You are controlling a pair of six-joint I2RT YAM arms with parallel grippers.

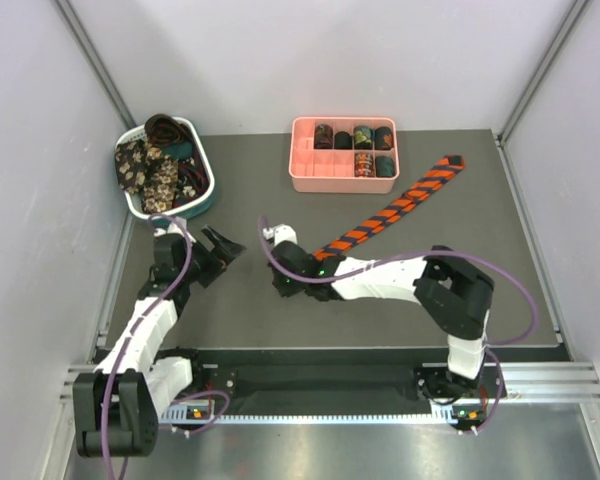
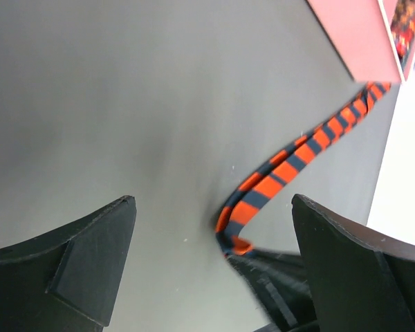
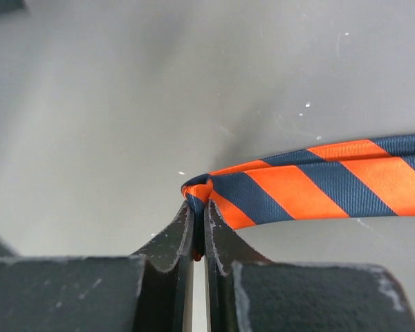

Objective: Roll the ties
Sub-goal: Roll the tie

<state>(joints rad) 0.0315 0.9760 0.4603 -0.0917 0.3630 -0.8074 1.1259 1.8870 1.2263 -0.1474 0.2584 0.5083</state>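
Observation:
An orange and dark-blue striped tie (image 1: pixel 395 208) lies as a long strip running diagonally from the table's middle to the far right. My right gripper (image 1: pixel 317 258) is shut on its near, narrow end. In the right wrist view that gripper (image 3: pixel 199 207) pinches the folded tip of the tie (image 3: pixel 318 183) just above the table. My left gripper (image 1: pixel 230 247) stands open a short way left of that end, with nothing in it. Seen from the left wrist, the tie (image 2: pixel 290 166) curves away beyond the open left gripper (image 2: pixel 213 200).
A pink compartment tray (image 1: pixel 310 170) at the back centre holds several rolled ties (image 1: pixel 363 137); its corner (image 2: pixel 353 34) shows in the left wrist view. At the back left, a white-and-teal basket (image 1: pixel 205 195) holds a heap of loose ties (image 1: pixel 155 165).

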